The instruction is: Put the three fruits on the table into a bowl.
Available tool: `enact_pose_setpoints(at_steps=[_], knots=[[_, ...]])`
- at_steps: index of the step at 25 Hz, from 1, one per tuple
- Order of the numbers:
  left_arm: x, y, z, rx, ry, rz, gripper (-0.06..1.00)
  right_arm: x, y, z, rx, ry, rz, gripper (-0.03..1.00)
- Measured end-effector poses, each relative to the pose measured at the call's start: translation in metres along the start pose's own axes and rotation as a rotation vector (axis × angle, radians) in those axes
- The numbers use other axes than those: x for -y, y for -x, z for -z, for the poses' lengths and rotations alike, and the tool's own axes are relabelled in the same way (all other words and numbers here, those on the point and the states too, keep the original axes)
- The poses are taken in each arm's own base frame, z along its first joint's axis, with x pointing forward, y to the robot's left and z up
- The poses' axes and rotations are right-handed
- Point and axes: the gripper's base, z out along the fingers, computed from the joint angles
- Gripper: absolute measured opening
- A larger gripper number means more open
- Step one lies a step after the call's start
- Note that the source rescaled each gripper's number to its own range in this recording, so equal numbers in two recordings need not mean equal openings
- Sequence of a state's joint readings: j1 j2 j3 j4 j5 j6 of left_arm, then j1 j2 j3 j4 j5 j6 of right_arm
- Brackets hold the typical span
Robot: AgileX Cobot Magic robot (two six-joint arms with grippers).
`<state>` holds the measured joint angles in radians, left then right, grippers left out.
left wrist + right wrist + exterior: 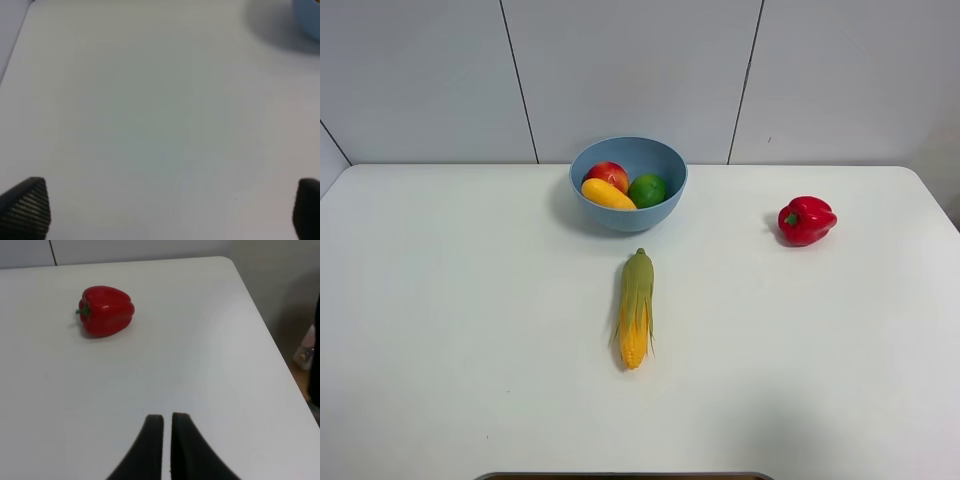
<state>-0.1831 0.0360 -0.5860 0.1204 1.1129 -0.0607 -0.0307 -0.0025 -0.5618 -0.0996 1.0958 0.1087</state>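
Apple (pixel 609 175), lime (pixel 647 190), mango (pixel 607 194) in bowl (pixel 665 210)

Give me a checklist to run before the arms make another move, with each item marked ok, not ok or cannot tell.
1. Apple in the bowl: ok.
2. Lime in the bowl: ok.
3. Mango in the bowl: ok, lying in front of the apple.
4. No fruit left on the table: ok; only the corn and the pepper remain, and neither is a fruit to move.
5. Left claw empty: ok; its jaws stand wide apart over bare table.
6. Right claw empty: ok; its jaws are closed with nothing between them, well clear of the pepper.
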Motion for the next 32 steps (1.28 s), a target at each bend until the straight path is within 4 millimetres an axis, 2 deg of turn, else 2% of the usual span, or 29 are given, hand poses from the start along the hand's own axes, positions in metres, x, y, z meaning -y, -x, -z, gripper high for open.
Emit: enact_pose_setpoints(at_steps=[3, 11, 23, 32], knots=[[0.001, -0.013, -0.006, -0.015, -0.003, 0.005, 1.00, 0.000, 0.000, 0.000, 0.000, 0.000, 0.000, 0.00], [0.006, -0.029, -0.025, -0.094, -0.037, 0.018, 1.00, 0.000, 0.000, 0.000, 0.000, 0.000, 0.000, 0.00], [0.006, -0.029, -0.027, -0.081, -0.038, 0.021, 1.00, 0.000, 0.000, 0.000, 0.000, 0.000, 0.000, 0.00], [0.007, -0.029, -0.026, -0.085, 0.085, 0.090, 1.00, 0.000, 0.000, 0.000, 0.000, 0.000, 0.000, 0.00]])
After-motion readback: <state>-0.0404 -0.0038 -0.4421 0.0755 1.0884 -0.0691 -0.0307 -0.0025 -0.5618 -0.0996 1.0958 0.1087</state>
